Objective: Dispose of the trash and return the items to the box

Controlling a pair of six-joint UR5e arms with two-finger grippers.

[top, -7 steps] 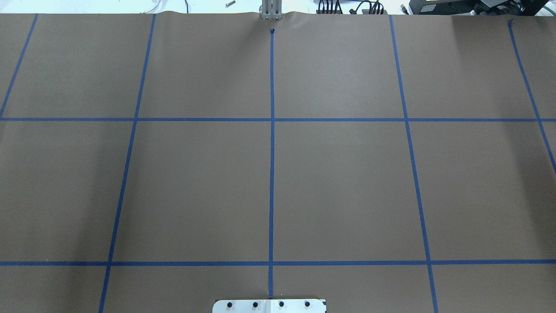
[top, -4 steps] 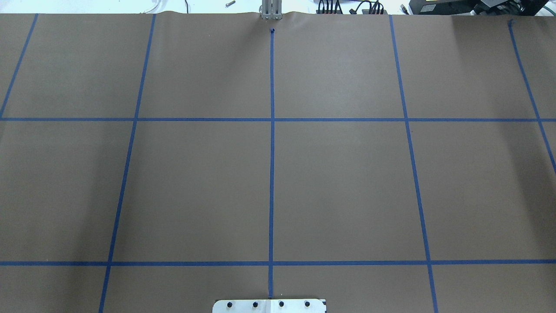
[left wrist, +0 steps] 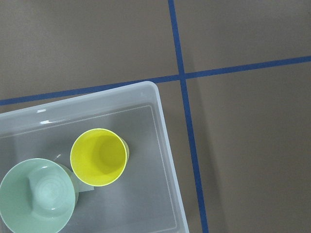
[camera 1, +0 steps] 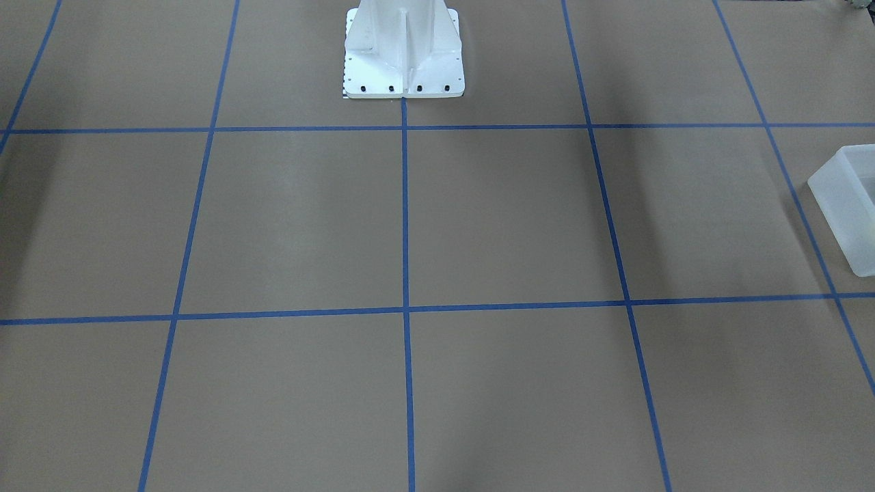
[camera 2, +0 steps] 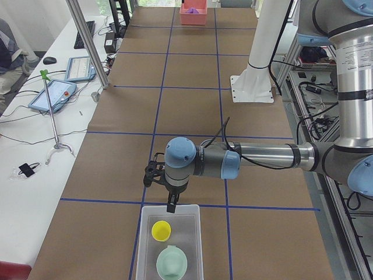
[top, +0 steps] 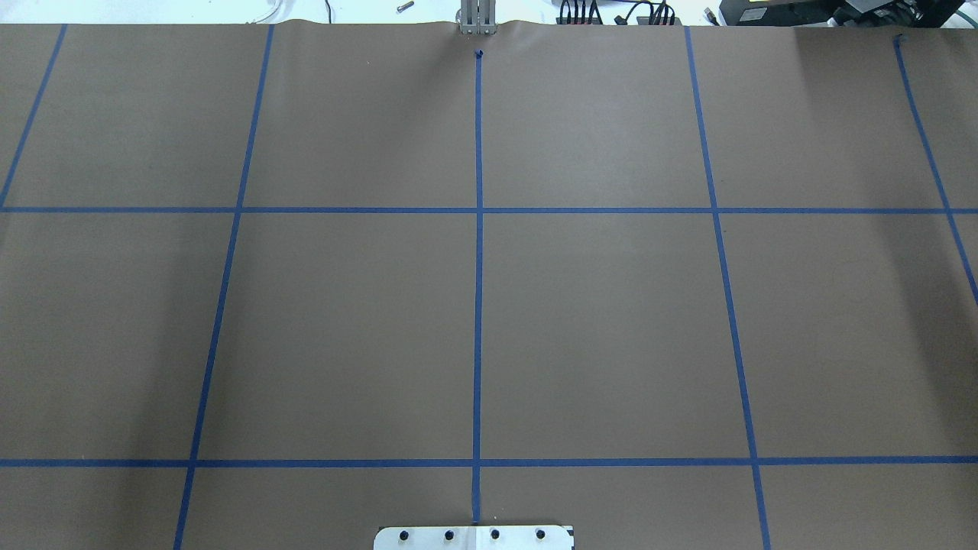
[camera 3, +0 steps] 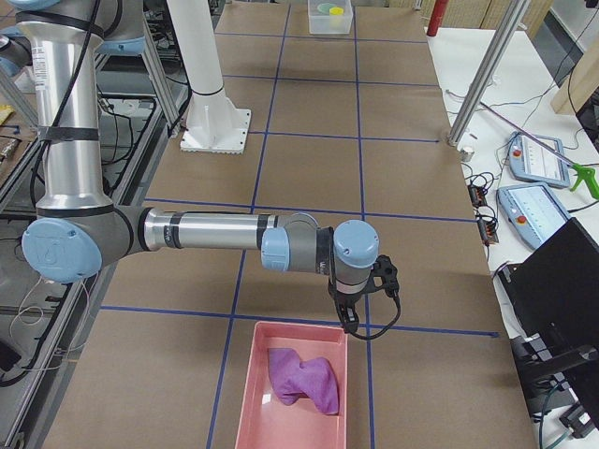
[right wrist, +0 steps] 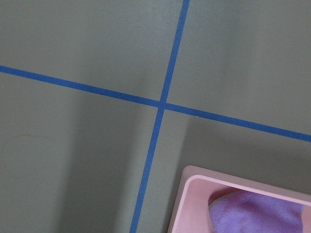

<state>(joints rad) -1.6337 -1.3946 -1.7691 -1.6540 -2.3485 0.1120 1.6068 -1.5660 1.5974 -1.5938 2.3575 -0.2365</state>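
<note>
No shift in the overhead view over the last second: the brown papered surface (top: 596, 321) lies the same, with no arm over it.
- Yellow cup (left wrist: 99, 157) and mint-green bowl (left wrist: 36, 195) stand upright, side by side, inside the frosted box (left wrist: 166, 145).
- Purple cloth (camera 3: 304, 379) lies in the pink tray (camera 3: 245, 393).
- Left gripper (camera 2: 171, 205) hangs over the box's edge and right gripper (camera 3: 349, 323) over the tray's edge. Cannot tell how far open either one is, but both hold nothing.

Judgement: the task is likely finished.

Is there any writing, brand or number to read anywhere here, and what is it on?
None can be read.
Label on the left arm: printed lines, too small to read.
Tablet screens: blurred.
Box, cup, bowl: no markings show.
</note>
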